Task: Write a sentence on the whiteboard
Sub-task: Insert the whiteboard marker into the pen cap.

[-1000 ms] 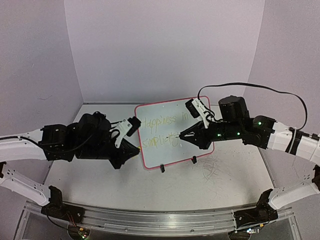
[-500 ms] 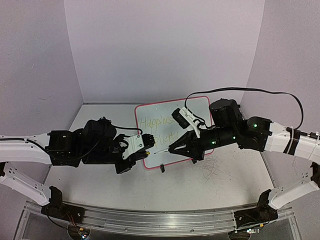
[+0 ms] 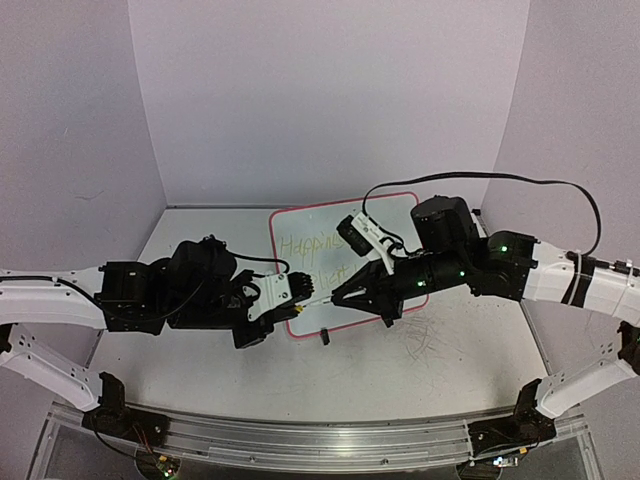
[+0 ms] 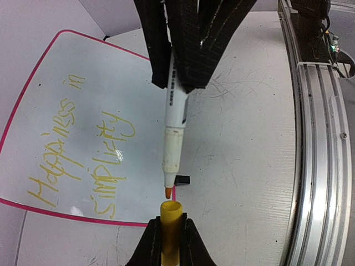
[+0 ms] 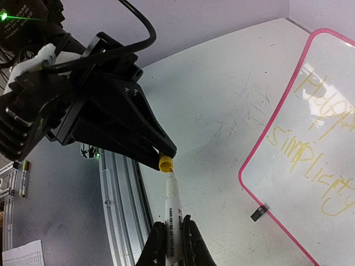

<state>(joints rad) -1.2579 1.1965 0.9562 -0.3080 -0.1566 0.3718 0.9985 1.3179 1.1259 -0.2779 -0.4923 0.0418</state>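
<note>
The whiteboard (image 3: 322, 222) with its pink rim lies at the middle of the table, also seen in the left wrist view (image 4: 89, 72) and the right wrist view (image 5: 333, 183). The sentence (image 4: 75, 149) in yellow reads "Happiness in simplicity" in two lines. My right gripper (image 5: 173, 223) is shut on the white marker (image 5: 174, 202). My left gripper (image 4: 170, 227) is shut on the yellow cap (image 4: 170, 217). The two grippers face each other just off the board's near edge, left gripper (image 3: 300, 294) and right gripper (image 3: 340, 297). The marker's orange tip sits right at the cap's open mouth.
A black clip foot (image 3: 324, 337) sticks out at the board's near rim. Grey scribble scratches (image 3: 425, 342) mark the tabletop to the right. A metal rail (image 3: 300, 436) runs along the near edge. Lilac walls close the back and both sides.
The right gripper has lifted the marker off the board and brought it left and nearer. The left gripper has come right with the cap until tip and cap mouth meet.
</note>
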